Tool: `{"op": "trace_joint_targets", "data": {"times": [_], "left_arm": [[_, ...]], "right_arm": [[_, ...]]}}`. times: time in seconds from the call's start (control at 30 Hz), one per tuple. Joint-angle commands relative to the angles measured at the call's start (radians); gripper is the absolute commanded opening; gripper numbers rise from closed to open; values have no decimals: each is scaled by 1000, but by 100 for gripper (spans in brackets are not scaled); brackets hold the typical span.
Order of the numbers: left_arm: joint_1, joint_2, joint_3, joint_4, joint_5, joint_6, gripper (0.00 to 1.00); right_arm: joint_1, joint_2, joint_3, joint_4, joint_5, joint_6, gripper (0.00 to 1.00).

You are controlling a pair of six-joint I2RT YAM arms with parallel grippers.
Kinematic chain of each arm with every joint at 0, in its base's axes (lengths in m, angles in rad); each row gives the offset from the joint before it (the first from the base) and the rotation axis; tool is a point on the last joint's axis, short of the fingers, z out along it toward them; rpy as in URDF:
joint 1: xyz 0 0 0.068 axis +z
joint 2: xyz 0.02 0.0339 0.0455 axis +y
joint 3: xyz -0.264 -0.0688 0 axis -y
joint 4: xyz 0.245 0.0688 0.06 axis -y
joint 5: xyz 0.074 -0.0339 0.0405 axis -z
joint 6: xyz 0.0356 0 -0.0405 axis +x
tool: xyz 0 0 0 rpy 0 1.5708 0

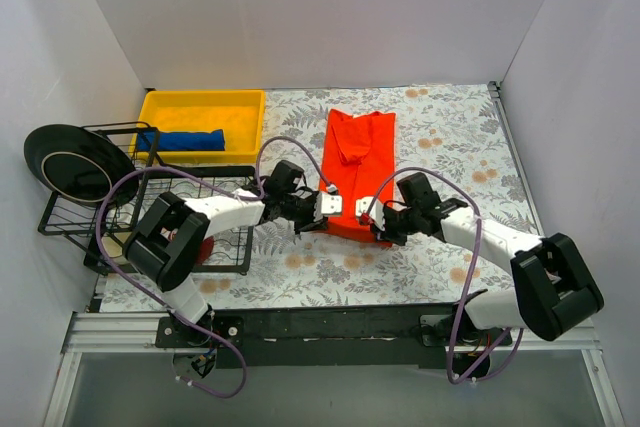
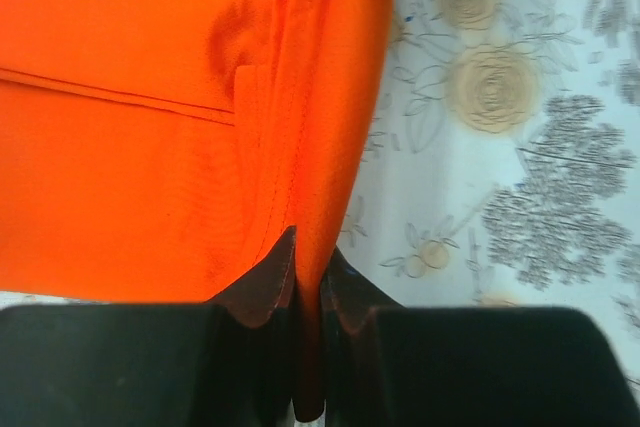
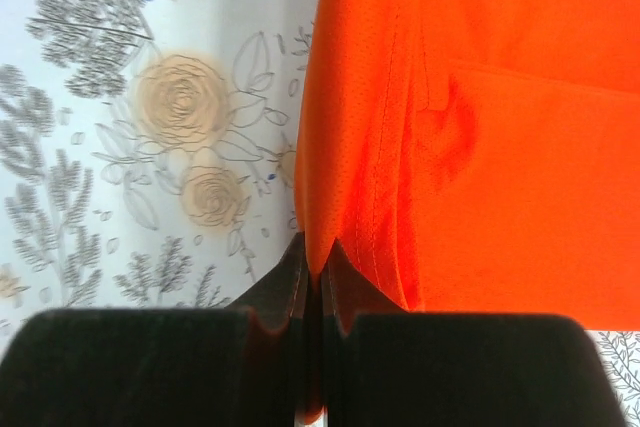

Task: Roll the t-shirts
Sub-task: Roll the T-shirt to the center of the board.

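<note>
On the table, pincers clamp t-shirt.

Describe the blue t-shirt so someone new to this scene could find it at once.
Look to the far left corner of the flowered table, where a yellow bin sits beside a black wire rack. The blue t-shirt lies inside that bin as a compact bundle, unlike the orange t-shirt laid out long mid-table.

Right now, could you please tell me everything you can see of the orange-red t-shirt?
The orange-red t-shirt is plain, fine-knit cloth with stitched seams, folded into a long narrow strip lying on the floral tablecloth. The left gripper and right gripper are each shut on a near corner of it.
</note>
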Motion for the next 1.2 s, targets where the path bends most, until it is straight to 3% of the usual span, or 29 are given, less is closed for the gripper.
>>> {"op": "trace_joint_targets", "data": {"times": [0.0, 0.2, 0.43, 0.77, 1.17], "left_arm": [[34, -50, 96, -354, 133, 9, 4], [80, 67, 266, -631, 248, 5, 2], [128, 261, 470, -892, 299, 141, 0], [194, 428, 610, -992, 297, 219, 0], [237, 549, 705, -1037, 276, 240, 0]], "right_arm": [[-33, -71, 71, -253, -110, -28, 4], [-56, 4, 172, -541, -242, -104, 3], [-181, 234, 301, -707, -351, -193, 2], [-234, 516, 542, -1016, -394, -396, 2], [-240, 737, 729, -1066, -411, -408, 2]]}}
